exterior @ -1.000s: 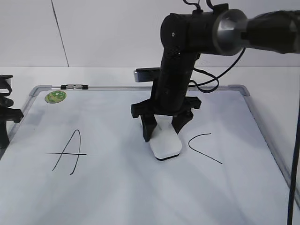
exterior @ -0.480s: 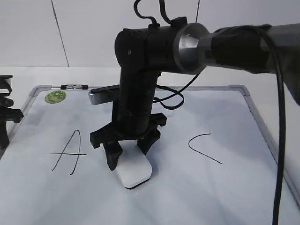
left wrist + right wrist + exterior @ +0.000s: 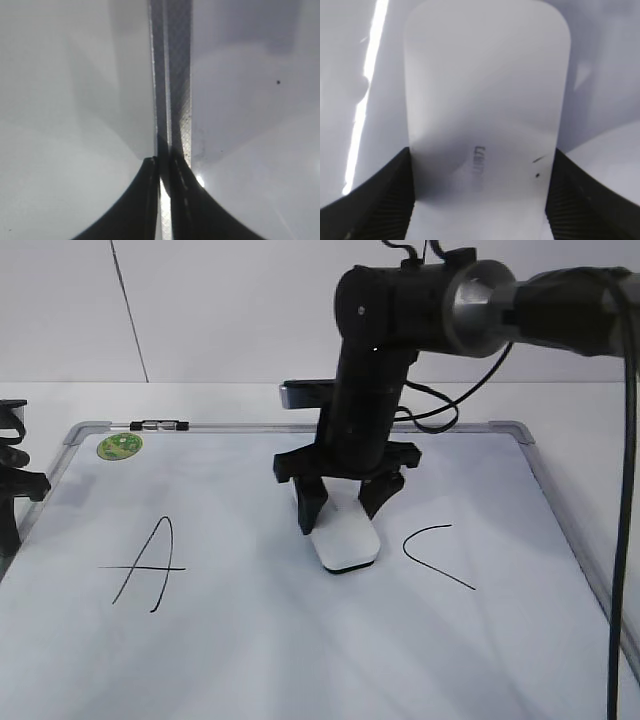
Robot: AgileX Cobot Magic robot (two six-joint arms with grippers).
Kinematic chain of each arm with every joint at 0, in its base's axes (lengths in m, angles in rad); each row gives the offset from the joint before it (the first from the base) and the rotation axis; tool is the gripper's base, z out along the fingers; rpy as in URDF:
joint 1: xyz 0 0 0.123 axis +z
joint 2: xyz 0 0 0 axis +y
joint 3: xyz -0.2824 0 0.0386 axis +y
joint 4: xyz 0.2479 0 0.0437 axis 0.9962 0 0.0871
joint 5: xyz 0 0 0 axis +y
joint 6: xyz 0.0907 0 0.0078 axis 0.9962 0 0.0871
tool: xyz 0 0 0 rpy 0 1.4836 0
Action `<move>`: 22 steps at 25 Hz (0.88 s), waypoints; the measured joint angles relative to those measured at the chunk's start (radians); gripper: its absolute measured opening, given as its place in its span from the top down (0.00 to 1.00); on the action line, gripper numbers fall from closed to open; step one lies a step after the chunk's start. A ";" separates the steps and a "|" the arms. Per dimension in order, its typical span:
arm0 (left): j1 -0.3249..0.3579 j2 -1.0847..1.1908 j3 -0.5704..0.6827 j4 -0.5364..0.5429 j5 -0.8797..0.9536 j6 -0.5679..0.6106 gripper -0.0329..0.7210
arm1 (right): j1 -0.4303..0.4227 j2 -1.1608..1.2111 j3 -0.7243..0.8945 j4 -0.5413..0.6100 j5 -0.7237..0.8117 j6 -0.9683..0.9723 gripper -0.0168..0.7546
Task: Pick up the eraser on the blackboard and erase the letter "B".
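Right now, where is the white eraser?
In the exterior view the eraser lies flat on the blackboard, mid-board, between the A and the C, nearer the C, gripped by the right gripper.

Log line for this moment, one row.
right jaws: shut on eraser | eraser: flat on blackboard, between A and C | B: not visible | left jaws: shut

Eraser (image 3: 346, 543) flat on blackboard (image 3: 560, 540), near centre. Right gripper (image 3: 342, 508) directly above it, fingers against both long sides. Letter "A" (image 3: 148, 565) at 9 o'clock from eraser, well apart. Letter "C" (image 3: 436, 555) at 3 o'clock, near. Sticker (image 3: 118, 446) at 10 o'clock, by top-left corner. Marker (image 3: 158, 425) on top frame edge, just beside sticker. Left gripper (image 3: 12, 485) off board's left edge.
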 joint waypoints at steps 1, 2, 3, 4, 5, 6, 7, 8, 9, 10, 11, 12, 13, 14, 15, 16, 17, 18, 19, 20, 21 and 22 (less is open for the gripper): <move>0.000 0.000 0.000 0.000 0.000 0.000 0.92 | -0.025 0.000 0.000 -0.001 0.000 0.003 0.26; 0.000 0.000 0.000 0.000 0.000 0.000 0.92 | -0.044 0.000 -0.002 -0.001 0.000 0.003 0.26; 0.000 0.000 0.000 0.000 0.000 0.000 0.92 | -0.057 0.000 -0.002 -0.001 0.000 0.005 0.26; 0.000 0.000 0.000 0.000 0.000 0.000 0.92 | -0.064 0.000 -0.002 -0.001 0.000 0.006 0.26; 0.000 0.000 0.000 0.000 0.000 0.000 0.92 | -0.069 0.002 -0.004 0.003 0.000 0.007 0.26; 0.000 0.000 0.000 0.000 0.000 0.000 0.92 | -0.068 0.002 -0.004 0.004 0.000 0.007 0.26; 0.000 0.000 0.000 0.000 0.000 0.000 0.92 | -0.068 0.002 -0.006 0.008 0.000 0.007 0.26; 0.000 0.000 0.000 0.000 0.000 0.000 0.92 | -0.069 0.002 -0.007 0.017 0.002 0.007 0.26; 0.000 0.000 0.000 0.000 0.000 0.000 0.92 | -0.071 0.002 -0.009 0.030 0.002 0.007 0.26; 0.000 0.000 0.000 0.000 0.000 0.000 0.92 | -0.073 0.002 -0.012 0.044 0.005 0.002 0.26; 0.000 0.000 0.000 0.000 0.000 0.000 0.92 | -0.076 0.004 -0.017 0.056 0.007 -0.002 0.26; 0.000 0.000 0.000 0.000 0.002 0.000 0.92 | -0.078 0.004 -0.022 0.069 0.007 -0.004 0.26; 0.000 0.000 0.000 0.002 0.004 0.000 0.92 | -0.078 0.004 -0.027 0.073 0.005 -0.006 0.26; 0.000 0.000 0.000 0.002 0.004 0.000 0.92 | -0.078 0.001 -0.029 0.081 0.000 -0.008 0.26; 0.000 0.000 0.000 0.002 0.006 0.000 0.92 | -0.078 -0.008 -0.030 0.082 -0.004 -0.010 0.26; 0.000 0.000 0.000 0.002 0.006 0.000 0.92 | -0.078 -0.022 -0.030 0.082 -0.006 -0.010 0.26; 0.000 0.000 0.000 0.002 0.006 0.000 0.92 | -0.081 -0.045 -0.030 0.080 -0.008 -0.011 0.26; 0.000 0.000 0.000 0.002 0.006 0.000 0.92 | -0.083 -0.071 -0.031 0.076 -0.008 -0.011 0.26; 0.000 0.000 0.000 0.002 0.006 0.000 0.92 | -0.088 -0.100 -0.033 0.071 -0.008 -0.011 0.26; 0.000 0.000 0.000 0.002 0.006 0.000 0.92 | -0.092 -0.124 -0.033 0.065 -0.008 -0.011 0.26; 0.000 0.000 0.000 0.002 0.006 0.000 0.92 | -0.100 -0.150 -0.033 0.060 -0.008 -0.011 0.26; 0.000 0.000 0.000 0.002 0.006 0.000 0.92 | -0.110 -0.174 -0.025 0.058 -0.008 -0.011 0.26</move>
